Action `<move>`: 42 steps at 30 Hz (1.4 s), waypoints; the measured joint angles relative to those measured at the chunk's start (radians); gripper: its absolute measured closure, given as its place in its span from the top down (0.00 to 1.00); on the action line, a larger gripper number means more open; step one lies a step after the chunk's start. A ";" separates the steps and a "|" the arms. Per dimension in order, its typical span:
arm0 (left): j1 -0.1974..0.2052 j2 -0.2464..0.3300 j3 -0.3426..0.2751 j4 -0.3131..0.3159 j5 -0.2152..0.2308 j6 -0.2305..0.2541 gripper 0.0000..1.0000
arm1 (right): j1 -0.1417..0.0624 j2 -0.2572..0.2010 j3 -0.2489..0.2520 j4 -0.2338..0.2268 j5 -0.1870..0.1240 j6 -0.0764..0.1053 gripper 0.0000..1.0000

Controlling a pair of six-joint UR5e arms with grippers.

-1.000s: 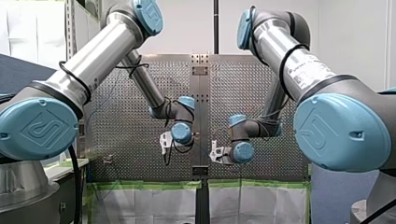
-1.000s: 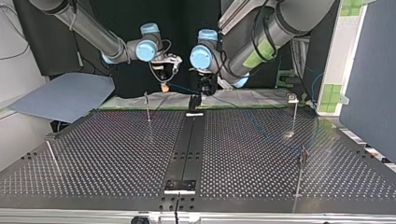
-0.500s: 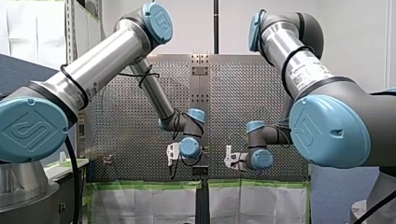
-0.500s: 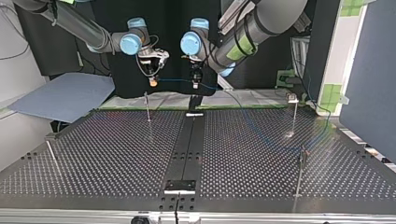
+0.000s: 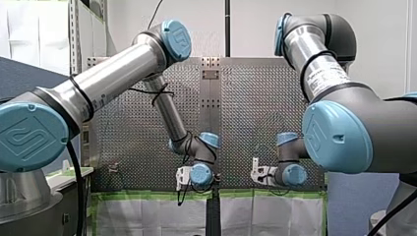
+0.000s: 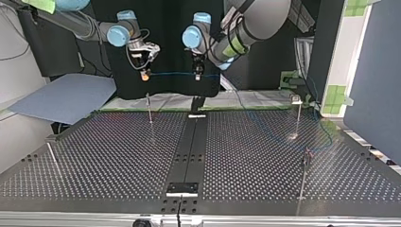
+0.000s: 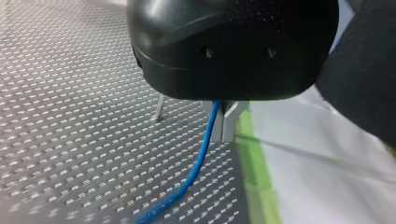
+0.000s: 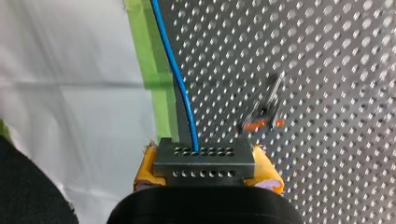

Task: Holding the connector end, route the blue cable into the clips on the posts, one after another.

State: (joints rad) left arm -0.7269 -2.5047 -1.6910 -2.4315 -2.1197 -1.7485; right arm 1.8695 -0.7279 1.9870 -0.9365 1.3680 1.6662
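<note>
In the right wrist view my right gripper is shut, its yellow pads clamping a dark perforated connector. The blue cable leaves the connector. In the top view that cable runs almost level in the air from my right gripper to my left gripper. It then drops to the table near the right-hand post. My left gripper's metal fingers are shut on the cable. Another post stands under my right gripper.
Two more thin posts stand nearer the top view's camera, one at its right and one at its left. A dark centre strip divides the perforated table. Green tape and white sheeting edge the table under the grippers.
Both grippers have come down and drawn back over the table's edge by the arms. The gap between them has widened, and the cable between them has pulled straighter.
</note>
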 joint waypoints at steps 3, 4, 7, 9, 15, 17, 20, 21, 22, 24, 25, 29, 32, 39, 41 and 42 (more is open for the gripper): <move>-0.012 -0.022 0.012 0.001 -0.004 0.001 0.00 | -0.022 0.002 0.028 -0.027 -0.023 0.000 0.00; -0.016 -0.027 0.020 -0.004 -0.006 0.001 0.00 | -0.028 0.001 0.038 -0.037 -0.032 0.000 0.00; -0.023 -0.031 0.043 -0.013 -0.008 0.000 0.00 | -0.042 -0.003 0.064 -0.064 -0.056 0.001 0.00; -0.026 -0.032 0.057 -0.016 -0.009 0.000 0.00 | -0.051 -0.006 0.081 -0.081 -0.071 0.002 0.00; -0.042 -0.033 0.107 -0.021 -0.020 -0.006 0.00 | -0.084 -0.010 0.138 -0.138 -0.122 0.007 0.00; -0.047 -0.033 0.120 -0.021 -0.024 -0.008 0.00 | -0.103 -0.010 0.161 -0.161 -0.143 0.009 0.00; -0.054 -0.033 0.134 -0.021 -0.028 -0.013 0.00 | -0.126 -0.006 0.185 -0.185 -0.166 0.010 0.00; -0.056 -0.034 0.137 -0.021 -0.028 -0.015 0.00 | -0.133 -0.004 0.193 -0.193 -0.174 0.010 0.00; -0.058 -0.036 0.141 -0.022 -0.029 -0.017 0.00 | -0.143 -0.004 0.203 -0.203 -0.184 0.011 0.00; -0.062 -0.044 0.151 -0.026 -0.029 -0.020 0.00 | -0.160 -0.011 0.220 -0.220 -0.201 0.012 0.00; -0.066 -0.053 0.160 -0.032 -0.029 -0.022 0.00 | -0.172 -0.020 0.231 -0.232 -0.213 0.014 0.00; -0.089 -0.086 0.193 -0.041 -0.033 -0.034 0.00 | -0.210 -0.053 0.240 -0.269 -0.250 0.034 0.00; -0.108 -0.110 0.218 -0.040 -0.039 -0.046 0.00 | -0.230 -0.080 0.225 -0.298 -0.273 0.056 0.00; -0.125 -0.126 0.253 -0.014 -0.043 -0.048 0.00 | -0.223 -0.115 0.182 -0.355 -0.281 0.054 0.00; -0.127 -0.126 0.255 -0.004 -0.044 -0.046 0.00 | -0.213 -0.112 0.168 -0.373 -0.273 0.041 0.00; -0.127 -0.126 0.255 0.001 -0.044 -0.044 0.00 | -0.208 -0.111 0.162 -0.379 -0.267 0.037 0.00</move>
State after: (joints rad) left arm -0.8542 -2.6309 -1.4359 -2.4301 -2.1633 -1.7923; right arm 1.6613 -0.8387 2.1492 -1.3156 1.1014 1.7027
